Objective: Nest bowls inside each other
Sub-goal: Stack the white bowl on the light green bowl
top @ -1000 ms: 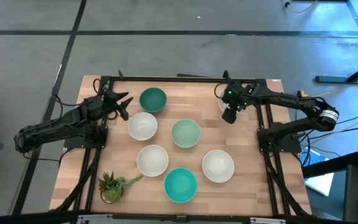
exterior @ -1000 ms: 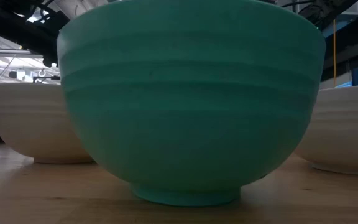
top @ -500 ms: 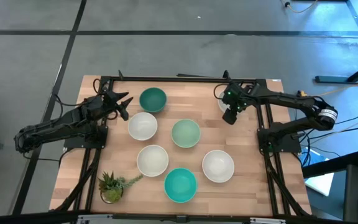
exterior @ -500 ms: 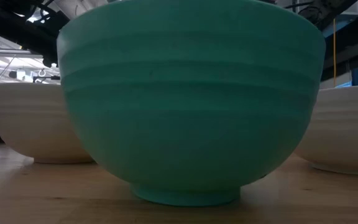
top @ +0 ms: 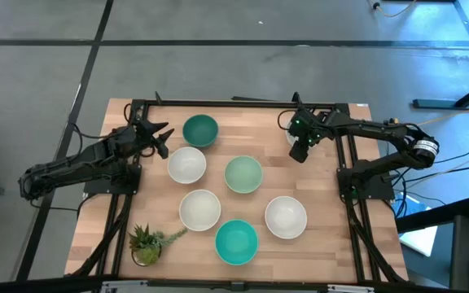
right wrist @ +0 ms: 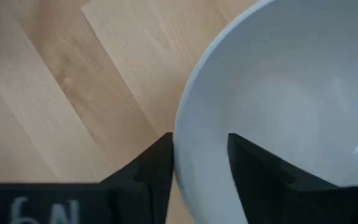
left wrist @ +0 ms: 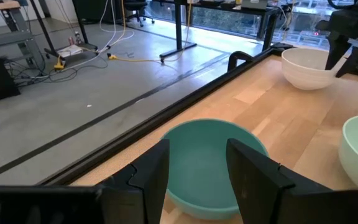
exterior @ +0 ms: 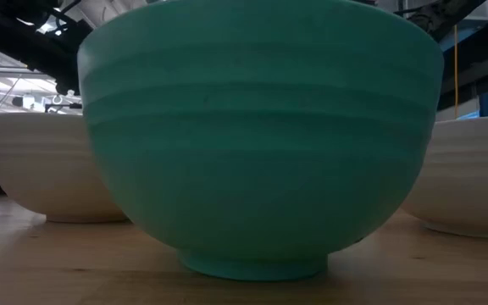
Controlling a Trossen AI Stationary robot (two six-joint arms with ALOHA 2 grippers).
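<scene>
The right gripper [right wrist: 197,165] hangs over the far-right white bowl [right wrist: 291,106], fingers apart astride its rim. The left gripper [left wrist: 197,177], fingers apart, faces the dark teal bowl [top: 199,129] on the far-left surface [top: 332,244].

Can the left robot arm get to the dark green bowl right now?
Probably yes. The left gripper is open and sits just beside the dark teal bowl, pointing at it. The left wrist view shows the bowl right past its fingers, with nothing between them.

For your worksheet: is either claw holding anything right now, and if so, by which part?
Right claw straddles a white bowl's rim; whether it grips cannot be told. Left claw holds nothing.
</scene>
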